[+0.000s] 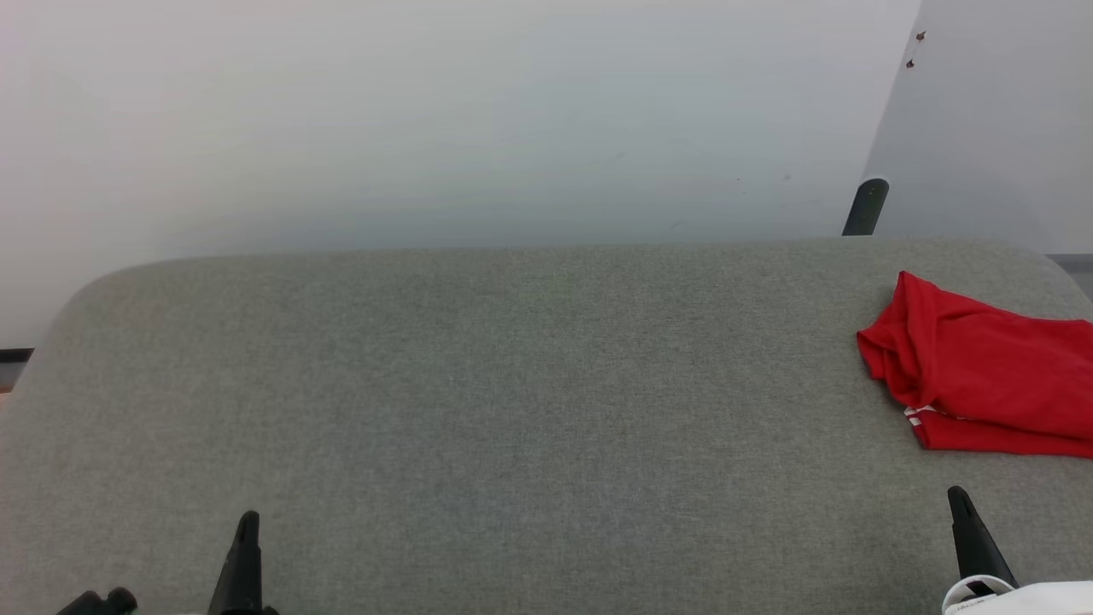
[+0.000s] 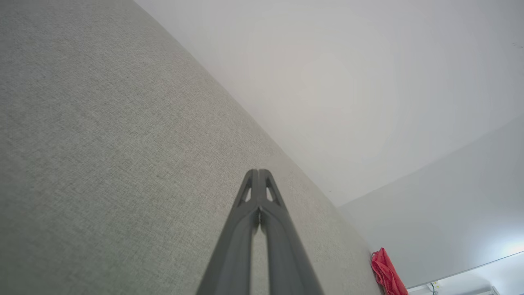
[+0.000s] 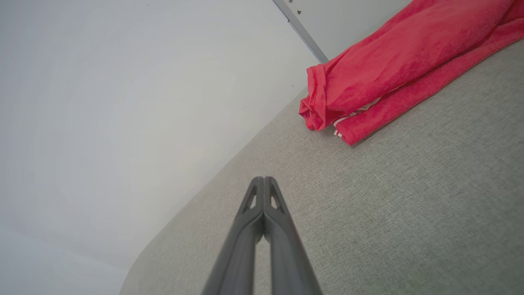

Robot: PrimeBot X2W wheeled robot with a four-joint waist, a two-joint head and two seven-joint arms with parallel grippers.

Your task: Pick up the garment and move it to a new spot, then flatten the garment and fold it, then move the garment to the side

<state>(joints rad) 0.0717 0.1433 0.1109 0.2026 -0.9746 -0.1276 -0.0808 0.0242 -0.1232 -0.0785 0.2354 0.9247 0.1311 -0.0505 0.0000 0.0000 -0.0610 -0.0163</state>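
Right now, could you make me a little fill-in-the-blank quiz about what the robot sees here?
The shirt is ___ in colour.
It lies on a padded surface that is ___.
The left fingers and the right fingers are both ___, holding nothing.
The shirt lies nearer the ___ fingers.
Missing words: red, grey, shut, right.

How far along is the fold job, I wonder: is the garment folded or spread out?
Folded loosely: the garment lies in stacked red layers on the grey surface, striped trim peeking between them.
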